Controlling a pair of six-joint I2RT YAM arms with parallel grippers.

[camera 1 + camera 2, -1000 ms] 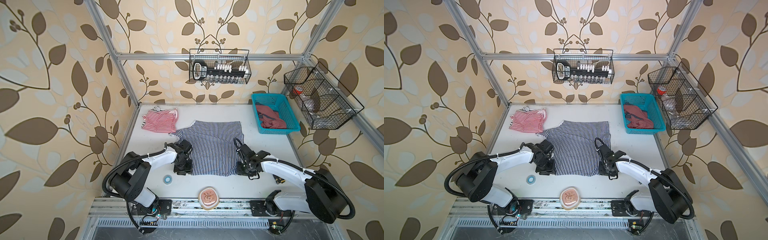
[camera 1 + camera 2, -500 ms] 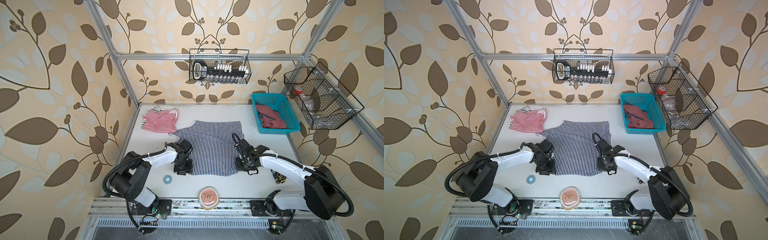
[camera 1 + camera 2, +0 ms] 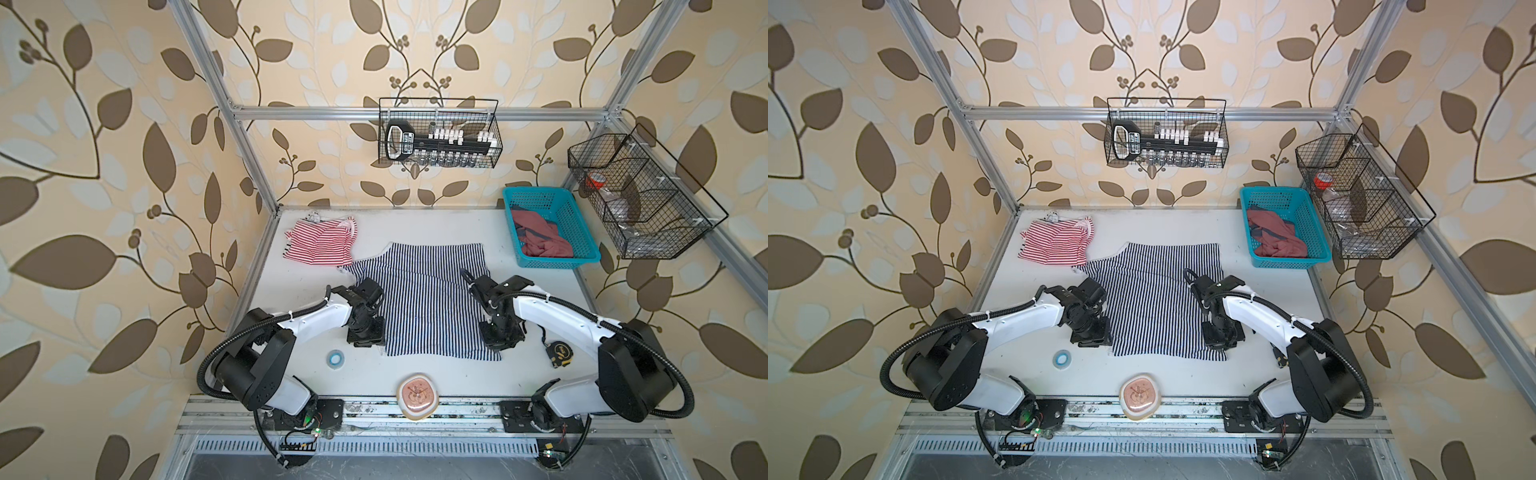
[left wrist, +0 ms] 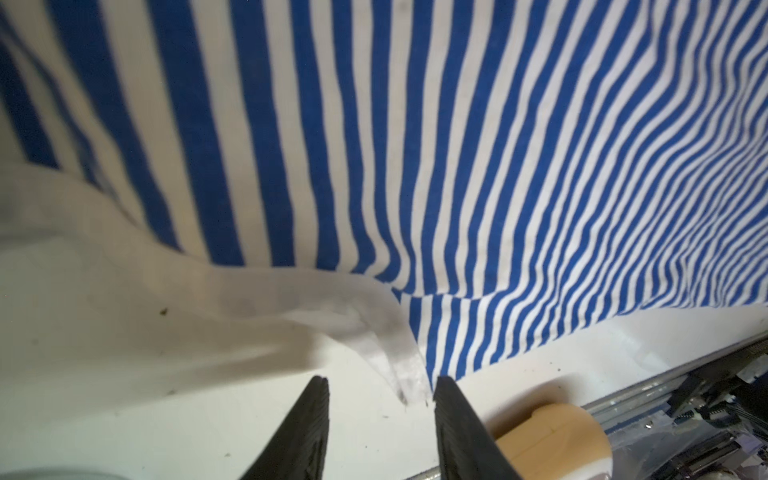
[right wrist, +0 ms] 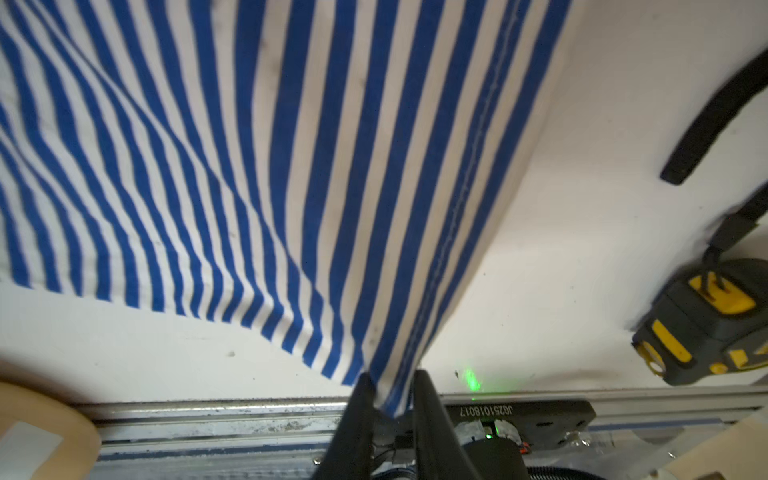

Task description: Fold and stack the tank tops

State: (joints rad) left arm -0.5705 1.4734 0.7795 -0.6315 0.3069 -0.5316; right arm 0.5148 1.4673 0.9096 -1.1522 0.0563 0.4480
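The navy tank top [image 3: 419, 299] lies flat mid-frame on the surface [image 3: 457, 376], stripes running up-frame. Our right hand [image 5: 390, 384] is clamped on its lower-right corner. Our left hand [image 4: 381, 386] stands apart, with the white strap end [image 4: 399, 361] between its fingers [image 4: 307, 415].

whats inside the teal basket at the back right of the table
A crumpled reddish-brown cloth with darker folds lies in the teal basket, filling most of it. Bare mesh shows toward the far right corner. Anything beneath the cloth is covered and cannot be seen.
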